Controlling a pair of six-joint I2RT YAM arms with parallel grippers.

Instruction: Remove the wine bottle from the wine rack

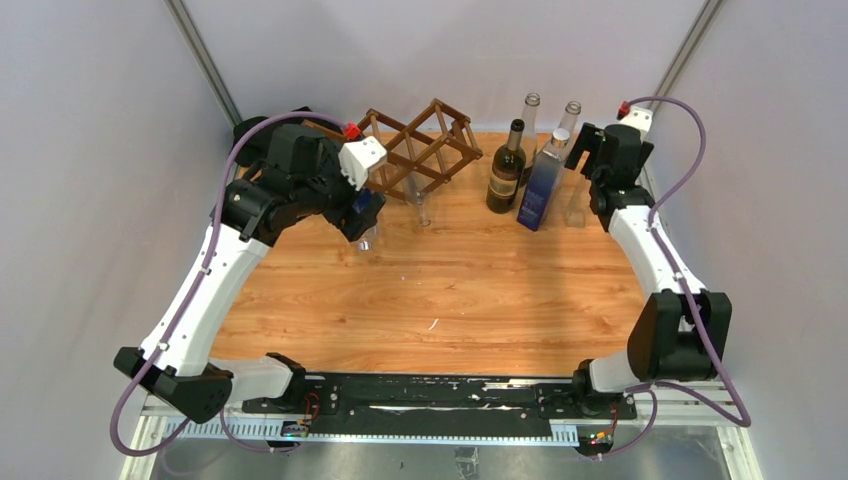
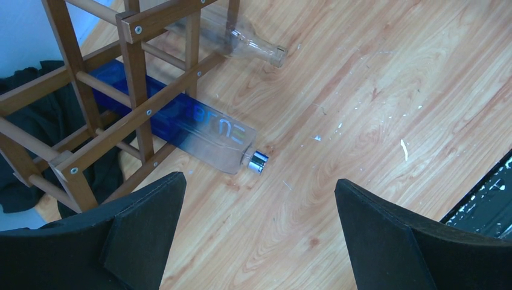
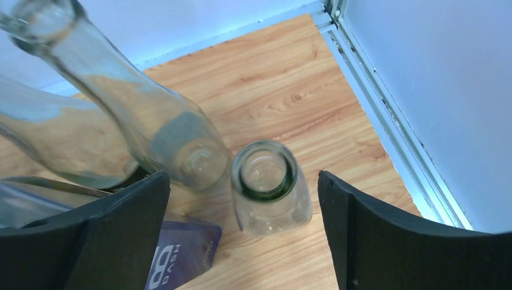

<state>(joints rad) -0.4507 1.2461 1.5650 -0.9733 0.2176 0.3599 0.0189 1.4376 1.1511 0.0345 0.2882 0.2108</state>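
Observation:
The brown lattice wine rack stands at the back left of the table and shows in the left wrist view. A blue square bottle with a silver cap lies in a low cell, cap end sticking out onto the table. A clear bottle lies in another cell, and its neck pokes out toward the front. My left gripper is open and empty, above the table just in front of the blue bottle's cap. My right gripper is open, its jaws either side of a tall clear bottle without touching it.
Upright bottles stand at the back right: a dark wine bottle, a blue square bottle and three tall clear ones. A black cloth lies behind the rack. The table's right edge rail is close to the right gripper.

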